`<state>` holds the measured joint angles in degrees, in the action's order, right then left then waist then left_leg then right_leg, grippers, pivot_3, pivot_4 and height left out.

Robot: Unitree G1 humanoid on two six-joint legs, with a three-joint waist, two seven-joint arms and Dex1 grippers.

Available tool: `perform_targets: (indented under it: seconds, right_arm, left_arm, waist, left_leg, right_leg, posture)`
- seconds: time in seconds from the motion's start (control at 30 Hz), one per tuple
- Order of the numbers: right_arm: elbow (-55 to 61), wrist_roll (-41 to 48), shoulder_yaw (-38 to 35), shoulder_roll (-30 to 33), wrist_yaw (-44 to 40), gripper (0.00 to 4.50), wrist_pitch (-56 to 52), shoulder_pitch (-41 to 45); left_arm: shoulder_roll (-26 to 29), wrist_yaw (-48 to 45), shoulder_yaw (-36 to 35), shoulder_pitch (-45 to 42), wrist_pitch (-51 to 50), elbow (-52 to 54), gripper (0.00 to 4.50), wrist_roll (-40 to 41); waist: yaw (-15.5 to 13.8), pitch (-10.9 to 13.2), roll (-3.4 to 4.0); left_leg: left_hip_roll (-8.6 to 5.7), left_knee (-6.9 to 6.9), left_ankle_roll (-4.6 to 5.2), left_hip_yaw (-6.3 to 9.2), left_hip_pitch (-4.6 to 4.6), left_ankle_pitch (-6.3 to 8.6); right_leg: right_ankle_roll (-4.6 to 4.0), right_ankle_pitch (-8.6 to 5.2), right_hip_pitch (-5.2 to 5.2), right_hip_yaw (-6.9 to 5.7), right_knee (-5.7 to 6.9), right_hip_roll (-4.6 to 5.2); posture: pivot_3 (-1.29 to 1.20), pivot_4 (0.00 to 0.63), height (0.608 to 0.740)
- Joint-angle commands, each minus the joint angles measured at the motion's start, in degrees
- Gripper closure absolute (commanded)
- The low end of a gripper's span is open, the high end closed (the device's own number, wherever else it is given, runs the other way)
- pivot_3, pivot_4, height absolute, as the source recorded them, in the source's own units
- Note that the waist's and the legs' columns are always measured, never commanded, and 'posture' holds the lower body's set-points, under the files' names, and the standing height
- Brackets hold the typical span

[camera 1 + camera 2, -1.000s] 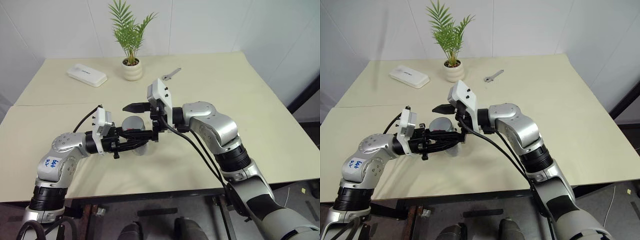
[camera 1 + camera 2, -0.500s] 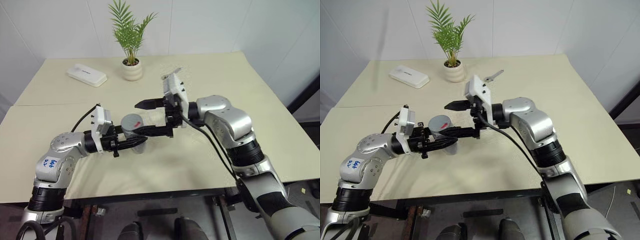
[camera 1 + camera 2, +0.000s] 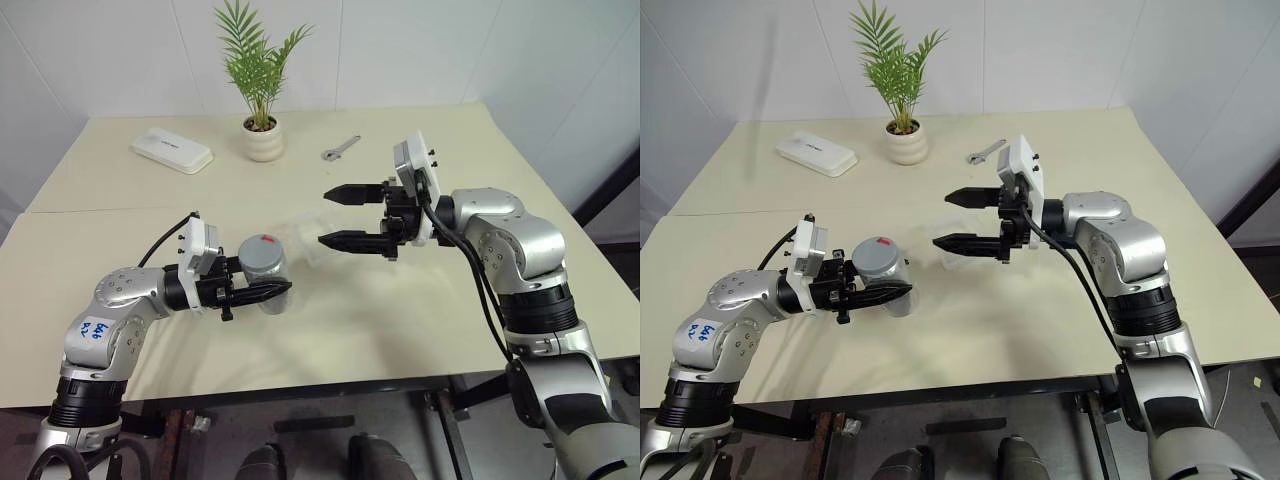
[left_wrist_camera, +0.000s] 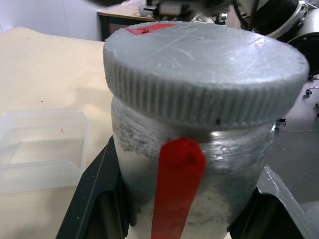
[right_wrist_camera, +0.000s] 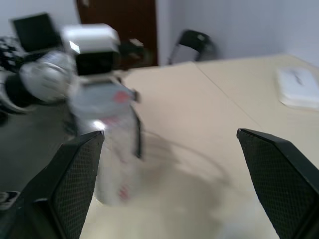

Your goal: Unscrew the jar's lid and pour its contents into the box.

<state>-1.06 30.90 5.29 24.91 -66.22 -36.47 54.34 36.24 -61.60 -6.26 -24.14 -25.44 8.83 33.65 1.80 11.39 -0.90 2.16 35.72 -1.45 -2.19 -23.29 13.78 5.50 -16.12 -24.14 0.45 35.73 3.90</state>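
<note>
One jar (image 3: pixel 263 271), one lid (image 3: pixel 258 247), one box (image 3: pixel 308 240), two grippers. Jar upright, long axis vertical, grey lid on top with red mark, red strip down its side. Left gripper (image 3: pixel 272 290) clamped on jar, held above the table (image 3: pixel 420 300), near the box. Right gripper (image 3: pixel 336 216) fingers spread wide, empty, just beside the box, pointing toward the jar.
</note>
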Motion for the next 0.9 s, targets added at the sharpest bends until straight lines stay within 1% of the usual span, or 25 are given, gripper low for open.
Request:
perform_targets:
  seconds: [0.03, 0.1, 0.2, 0.3, 0.4, 0.6, 0.9]
  right_arm:
    - [4.6, 0.4, 2.6, -3.2, 2.5, 0.02, -0.9, 1.5]
    - [4.9, -1.6, 5.4, -5.4, 3.8, 0.02, 0.0, 2.1]
    - [4.2, -2.9, 7.5, -8.9, 6.4, 0.02, -0.3, 3.4]
    - [3.6, -3.8, 8.8, -10.4, 7.5, 0.02, -0.9, 3.9]
    - [2.6, -5.0, 9.8, -10.5, 7.6, 0.02, -0.7, 4.3]
    - [0.5, -6.2, 9.5, -10.3, 7.6, 0.02, 0.1, 4.9]
    - [-1.6, -6.4, 7.2, -6.3, 5.4, 0.02, 0.6, 4.5]
  left_arm:
    - [-0.1, -0.1, -0.1, -0.3, 1.2, 0.8, 2.59, 0.3]
    - [-0.4, 0.0, 0.2, -0.5, 1.3, 0.7, 2.59, 0.2]
    - [-0.8, 0.3, 0.8, -0.9, 1.3, 0.8, 2.59, 0.1]
    - [-0.9, 0.3, 1.1, -1.1, 1.4, 0.8, 2.59, 0.0]
    - [-0.7, 0.3, 1.1, -1.3, 1.5, 0.6, 2.59, 0.0]
    - [-0.6, 0.3, 1.1, -1.6, 1.8, 0.2, 2.59, -0.2]
    - [-0.5, 0.0, 0.8, -1.5, 2.3, -0.6, 2.59, -0.3]
  waist:
    - [0.0, 0.0, 0.0]
    - [-0.1, 0.0, 0.0]
    - [-0.1, 0.0, 0.0]
    - [-0.1, 0.0, 0.0]
    - [-0.1, 0.0, 0.0]
    - [0.0, 0.0, 0.0]
    - [-0.1, 0.0, -0.01]
  left_leg:
    - [0.02, 0.01, 0.0, 0.0, 0.0, 0.0]
    - [0.02, 0.06, -0.02, 0.0, -0.01, -0.01]
    - [0.01, 0.13, -0.02, -0.01, -0.02, -0.01]
    - [0.0, 0.16, -0.02, -0.02, -0.04, -0.01]
    - [0.0, 0.16, -0.02, -0.02, -0.05, 0.0]
    - [-0.01, 0.15, -0.02, -0.04, -0.09, 0.0]
    - [0.01, 0.17, -0.02, -0.06, -0.12, 0.0]
  right_leg:
    - [-0.01, 0.0, -0.01, 0.0, 0.02, -0.01]
    - [-0.03, -0.02, -0.05, 0.01, 0.11, 0.0]
    - [-0.04, -0.02, -0.08, 0.02, 0.16, 0.02]
    - [-0.04, -0.02, -0.11, 0.04, 0.21, 0.04]
    - [-0.04, -0.02, -0.11, 0.03, 0.19, 0.05]
    - [-0.04, -0.02, -0.16, 0.04, 0.2, 0.05]
    - [-0.05, -0.03, -0.21, 0.04, 0.22, 0.0]
  posture:
    - [0.0, 0.15, 0.74]
    - [0.0, 0.15, 0.74]
    - [0.0, 0.15, 0.74]
    - [0.0, 0.15, 0.74]
    - [0.0, 0.15, 0.74]
    - [0.0, 0.15, 0.74]
    - [0.0, 0.15, 0.74]
